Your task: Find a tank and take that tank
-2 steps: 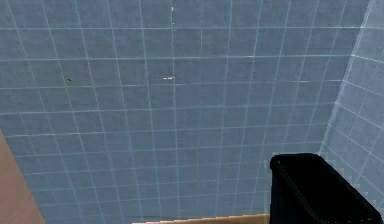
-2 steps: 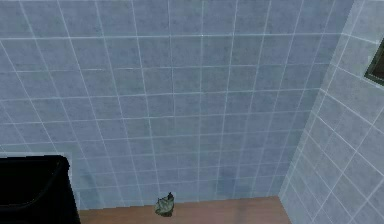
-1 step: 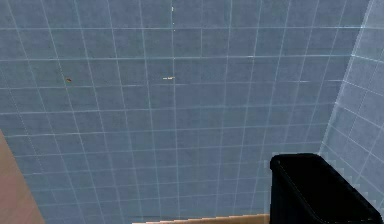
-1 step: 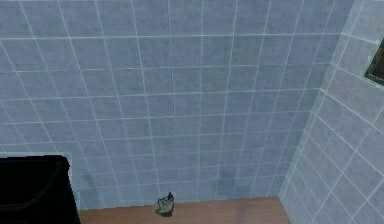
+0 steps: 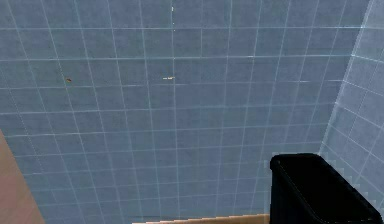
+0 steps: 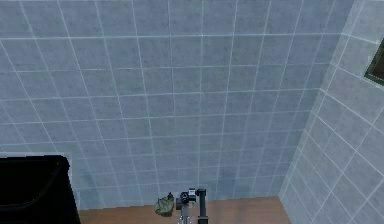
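Forward view: a blue tiled wall (image 5: pixel 160 90) stands close ahead. A black bin (image 5: pixel 320 190) stands at the lower right, near the corner where two walls meet. A thin strip of brown floor (image 5: pixel 200 218) runs along the bottom.

Arm side view: the black bin (image 6: pixel 35 190) stands at the lower left against the tiles. The arm (image 6: pixel 198 213) rises from the bottom edge. Its tool (image 6: pixel 174 205) is low, at the floor's edge by the wall. A small olive-green lump (image 6: pixel 162 207) lies at its far end, too small to confirm as the tank. Whether the tool grips it cannot be told.
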